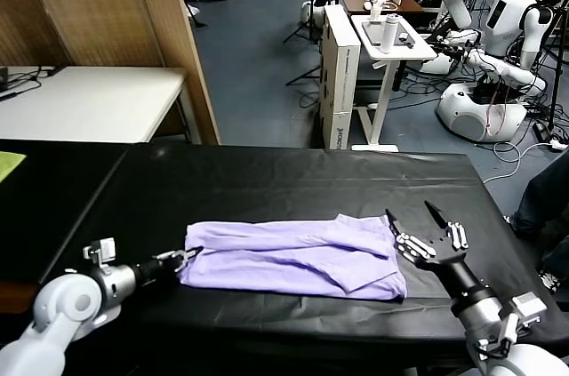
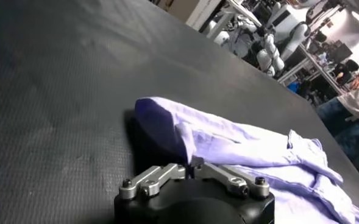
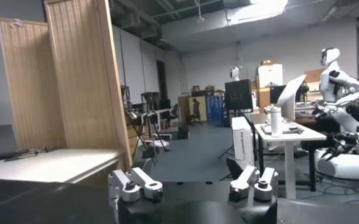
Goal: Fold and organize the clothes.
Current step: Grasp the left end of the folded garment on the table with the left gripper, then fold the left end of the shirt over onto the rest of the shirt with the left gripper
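Nearest the head camera, two white and grey robot arms are seen reaching in over the near edge of the black, finely textured tabletop [image 1: 267, 180]. On the left, the left gripper [image 1: 185, 258] is held low at the left end of the light lavender-purple short-sleeved T-shirt of thin soft fabric [image 1: 293, 256], and its metal fingers are pressed together, pinching the edge of the cloth; in the left wrist view the left gripper [image 2: 193, 163] is seen meeting a raised fold of the T-shirt [image 2: 240, 146] directly in front of it. On the right, the right gripper [image 1: 411, 213] is held just beside the right end of the T-shirt, with its dark fingers spread wide and nothing between them; in the right wrist view the spread fingers [image 3: 136, 184] are seen against the room.

The T-shirt is laid in a long folded band across the middle of the near half of the tabletop, stretched from left to right, with a loose flap overlapped near its right end.

Farther left, a yellow-green cloth piece [image 1: 9, 164] is seen at the edge of the view, well apart from the T-shirt. Beyond the tabletop, a white table [image 1: 89, 100] and a tall wooden folding screen [image 1: 107, 12] are seen, and white humanoid robots [image 1: 498, 29] are stood at the far right.
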